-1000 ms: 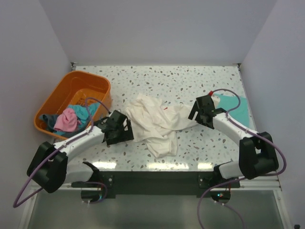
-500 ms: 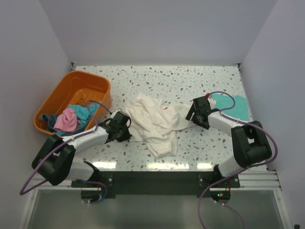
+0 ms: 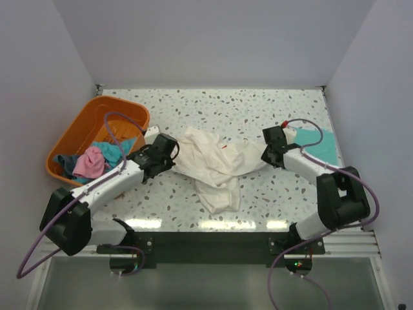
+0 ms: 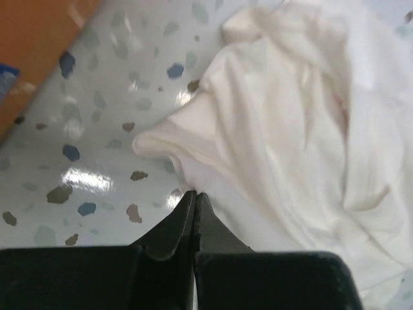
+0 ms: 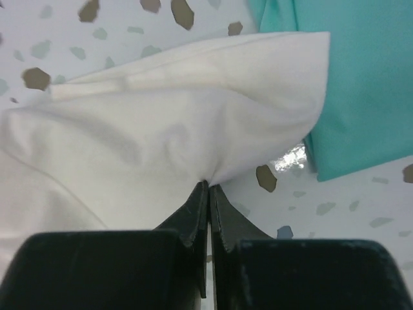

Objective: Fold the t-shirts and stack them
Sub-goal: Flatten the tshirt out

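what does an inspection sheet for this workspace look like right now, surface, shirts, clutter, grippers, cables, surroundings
surface: speckled table, glare along the near edge
job's things: cream-white t-shirt crumpled mid-table, unfolded; teal-green t-shirt flat at the right edge, one cream corner reaching it
clutter: orange basket far left, holding pink and teal clothes
grippers: left gripper shut on the cream-white t-shirt's left edge; right gripper shut on its right end
cables: purple cables loop off both arms, the left one arcing over the basket
surroundings: plain pale walls on three sides; nothing else seen
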